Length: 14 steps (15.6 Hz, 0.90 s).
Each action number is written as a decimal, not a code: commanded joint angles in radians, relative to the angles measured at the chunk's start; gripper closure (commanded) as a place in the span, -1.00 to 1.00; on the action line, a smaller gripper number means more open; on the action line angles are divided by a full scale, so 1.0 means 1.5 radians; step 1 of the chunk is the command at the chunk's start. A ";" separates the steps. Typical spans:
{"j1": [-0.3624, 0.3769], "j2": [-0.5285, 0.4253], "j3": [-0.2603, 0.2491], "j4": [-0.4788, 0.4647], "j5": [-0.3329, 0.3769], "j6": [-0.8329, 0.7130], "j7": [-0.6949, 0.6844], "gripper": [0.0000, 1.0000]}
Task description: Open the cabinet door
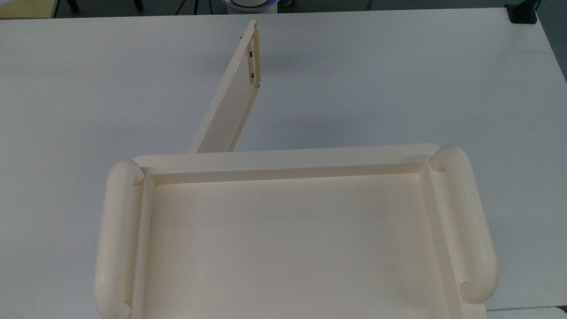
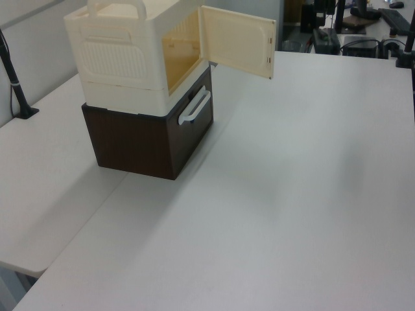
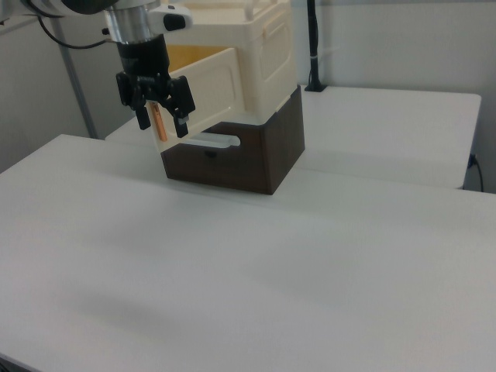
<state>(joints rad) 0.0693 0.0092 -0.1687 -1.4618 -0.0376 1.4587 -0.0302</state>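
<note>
Cabinet door (image 1: 230,99) swung wide open, hinged at the cabinet (image 2: 133,55) front, free edge out over the white table (image 1: 398,79). Gripper (image 3: 161,120) hanging beside that edge in the right view, fingers spread apart, holding nothing. Cabinet atop a dark brown box (image 2: 146,139).

A broad white table (image 2: 305,194) fills the room, a pale wall (image 3: 403,39) behind it.
</note>
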 commanded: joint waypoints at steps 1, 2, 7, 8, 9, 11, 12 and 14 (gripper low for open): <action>-0.023 -0.006 0.002 -0.023 0.008 0.012 -0.021 -1.00; -0.024 -0.005 0.002 -0.023 0.008 0.013 -0.022 -1.00; -0.033 0.003 0.002 -0.022 0.006 0.033 -0.021 -1.00; -0.039 0.003 0.002 -0.022 0.005 0.036 -0.020 -1.00; -0.040 0.003 0.003 -0.023 0.005 0.039 -0.015 -1.00; -0.040 0.004 0.003 -0.024 0.005 0.046 -0.011 -1.00; -0.040 0.005 0.003 -0.025 0.005 0.051 -0.011 -1.00; -0.040 0.007 0.003 -0.026 0.005 0.052 -0.012 -1.00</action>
<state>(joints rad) 0.0152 0.0269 -0.1688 -1.4746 -0.0376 1.5045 -0.0378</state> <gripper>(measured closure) 0.000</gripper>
